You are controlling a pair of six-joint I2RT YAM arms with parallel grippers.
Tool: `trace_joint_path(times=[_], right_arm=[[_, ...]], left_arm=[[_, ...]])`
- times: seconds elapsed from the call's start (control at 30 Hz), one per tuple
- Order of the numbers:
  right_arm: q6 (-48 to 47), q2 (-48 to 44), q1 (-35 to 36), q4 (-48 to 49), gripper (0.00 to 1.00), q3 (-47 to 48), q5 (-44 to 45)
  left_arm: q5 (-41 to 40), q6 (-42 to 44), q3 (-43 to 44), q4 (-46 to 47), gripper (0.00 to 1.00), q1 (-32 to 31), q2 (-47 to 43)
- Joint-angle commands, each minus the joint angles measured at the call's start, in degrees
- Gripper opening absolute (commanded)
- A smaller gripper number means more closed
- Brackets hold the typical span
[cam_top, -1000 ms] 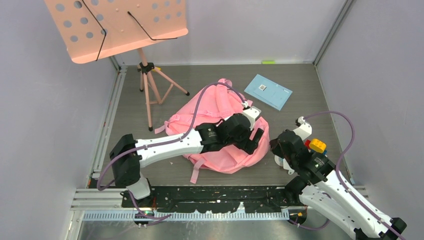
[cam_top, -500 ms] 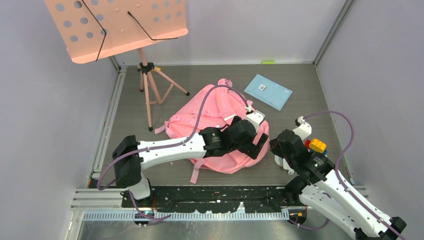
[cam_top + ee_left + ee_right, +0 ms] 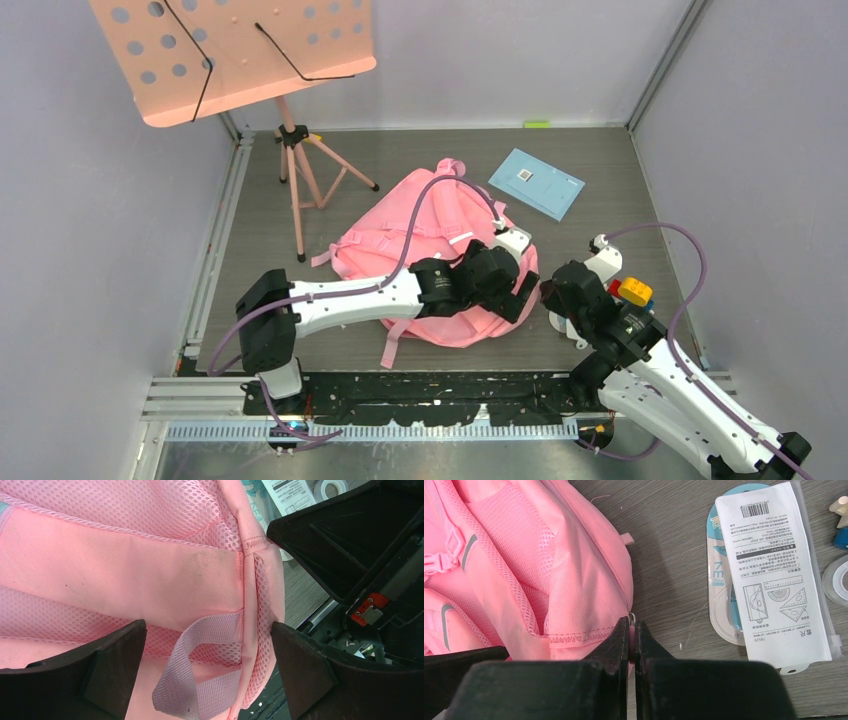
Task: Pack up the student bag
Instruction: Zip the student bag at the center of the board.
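Currently straddling the student bag (image 3: 125, 565), directly beneath, with left hand (image 3: 207, 650) spread wide, gripping nothing. Pinching the bag's pink edge with right hand (image 3: 631, 645) clenched, bag's bulk to its left.

— What stands at the desk's (image 3: 640, 190) far left corner?
— A salmon music stand (image 3: 235, 55) on a tripod.
— And toward the far right corner?
— A blue book (image 3: 536, 183), lying flat.
— By the right edge?
— A yellow brick (image 3: 634, 291) with red and blue pieces, a tape roll (image 3: 829, 582), and a ruler set (image 3: 769, 575) in a clear packet.
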Motion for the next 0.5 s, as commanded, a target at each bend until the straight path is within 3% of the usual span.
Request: trace_joint_path(times=[0.0,0.07,0.17,0.3,0.47], right_arm=[[1.44,-0.97,-0.01,4.39,0.0,0.47,3.47],[1.6,-1.0,-0.01,4.43,0.0,0.33,3.4],[1.74,-1.3,-0.01,4.36,0.0,0.14,3.29],[1.49,-1.45,-0.01,4.39,0.0,-0.38,3.24],[2.31,-1.25,-0.01,5.29,0.0,-2.64,1.85]], left_arm=[[0.24,-2.67,0.3,2.53,1.0,-0.19,0.78],[-1.04,-2.59,0.41,1.57,0.95,-0.11,1.84],[-4.96,-2.17,1.41,-0.76,0.65,-0.11,3.55],[-8.74,-0.47,3.56,-1.44,0.31,-0.06,4.64],[-9.74,0.63,5.53,-1.27,0.0,1.27,5.36]])
